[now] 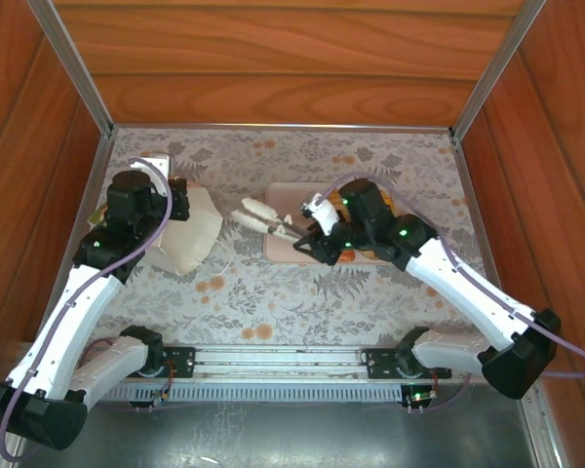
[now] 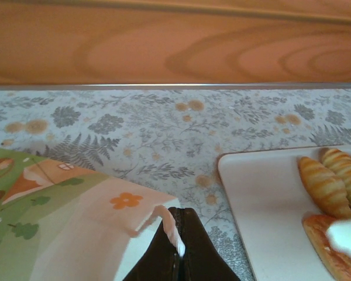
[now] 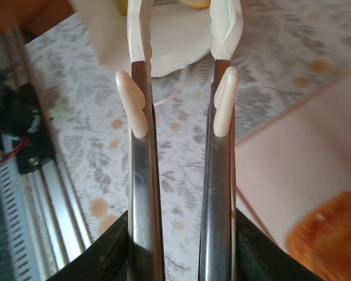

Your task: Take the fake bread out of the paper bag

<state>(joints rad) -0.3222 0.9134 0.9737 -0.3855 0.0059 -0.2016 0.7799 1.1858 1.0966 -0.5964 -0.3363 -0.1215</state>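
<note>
Left gripper (image 2: 179, 234) clamps the paper bag (image 2: 58, 216) rim, right gripper (image 1: 320, 244) clamps tongs (image 3: 141, 175); we judge fake bread (image 2: 323, 187) light, rigid, best grasped mid-body.

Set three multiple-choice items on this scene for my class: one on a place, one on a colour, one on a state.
1. The ridged rolls lie: A in a bowl; B on the tray; C against the wall.
2. The tongs' tips are: A black; B cream; C blue.
3. The left gripper is: A shut on the paper bag; B wide open; C holding a roll.
Key: B, the rolls rest on the tray; B, the tips are pale; A, it pinches the bag's edge.
</note>
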